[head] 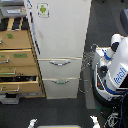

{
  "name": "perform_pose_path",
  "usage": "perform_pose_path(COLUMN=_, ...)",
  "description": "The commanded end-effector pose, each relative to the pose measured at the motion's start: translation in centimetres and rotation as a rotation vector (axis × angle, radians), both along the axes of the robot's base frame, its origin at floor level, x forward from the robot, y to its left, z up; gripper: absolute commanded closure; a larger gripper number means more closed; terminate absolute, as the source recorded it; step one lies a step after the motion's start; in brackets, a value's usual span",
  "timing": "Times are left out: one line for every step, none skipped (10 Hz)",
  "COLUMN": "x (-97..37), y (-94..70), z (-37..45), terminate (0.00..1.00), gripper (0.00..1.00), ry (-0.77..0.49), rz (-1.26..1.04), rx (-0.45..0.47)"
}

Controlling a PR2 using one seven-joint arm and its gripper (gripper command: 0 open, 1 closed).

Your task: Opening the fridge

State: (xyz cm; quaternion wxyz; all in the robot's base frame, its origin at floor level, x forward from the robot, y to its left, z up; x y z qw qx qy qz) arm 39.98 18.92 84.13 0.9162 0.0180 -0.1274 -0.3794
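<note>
Two grippers (62, 126), spread apart at the bottom edge, face the shut fridge (60, 40) beyond it, so reaching toward a handle seems the next step.

Closed white fridge (60, 35) beside wooden cabinet (19, 60).

The dark grey floor (20, 112) carries all the standing units. The tall white fridge (60, 45) stands directly on it, with the wooden drawer cabinet (20, 62) just beside the fridge toward the exterior view's left. The white robot base (112, 75) rests on the floor toward the exterior view's right, near the fridge.
</note>
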Motion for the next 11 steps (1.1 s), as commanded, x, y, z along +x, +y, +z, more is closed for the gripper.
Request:
perform_pose_path(x=0.7, y=0.1, z=0.5, terminate=0.00, gripper=0.00, ry=0.020, rz=0.021, rx=-0.004)
perform_pose_path(x=1.9, y=0.9, z=1.1, terminate=0.00, gripper=0.00, ry=0.075, rz=0.066, rx=-0.024)
perform_pose_path(x=2.3, y=1.3, z=1.3, terminate=0.00, gripper=0.00, ry=0.092, rz=0.084, rx=-0.013)
perform_pose_path(x=2.7, y=1.7, z=1.6, terminate=0.00, gripper=0.00, ry=0.106, rz=0.108, rx=-0.022)
perform_pose_path(x=3.3, y=1.9, z=1.9, terminate=0.00, gripper=0.00, ry=0.097, rz=0.118, rx=-0.024)
perform_pose_path(x=4.1, y=2.2, z=2.2, terminate=0.00, gripper=0.00, ry=0.090, rz=0.135, rx=-0.032)
perform_pose_path(x=5.2, y=2.5, z=2.8, terminate=0.00, gripper=0.00, ry=0.078, rz=0.154, rx=-0.038)
perform_pose_path(x=7.4, y=2.9, z=3.7, terminate=0.00, gripper=0.00, ry=0.042, rz=0.192, rx=-0.021)
perform_pose_path(x=9.3, y=3.1, z=4.8, terminate=0.00, gripper=0.00, ry=0.024, rz=0.189, rx=-0.019)
perform_pose_path(x=10.3, y=3.0, z=5.4, terminate=0.00, gripper=0.00, ry=0.010, rz=0.184, rx=-0.011)
perform_pose_path(x=11.5, y=2.9, z=6.2, terminate=0.00, gripper=0.00, ry=-0.007, rz=0.161, rx=-0.006)
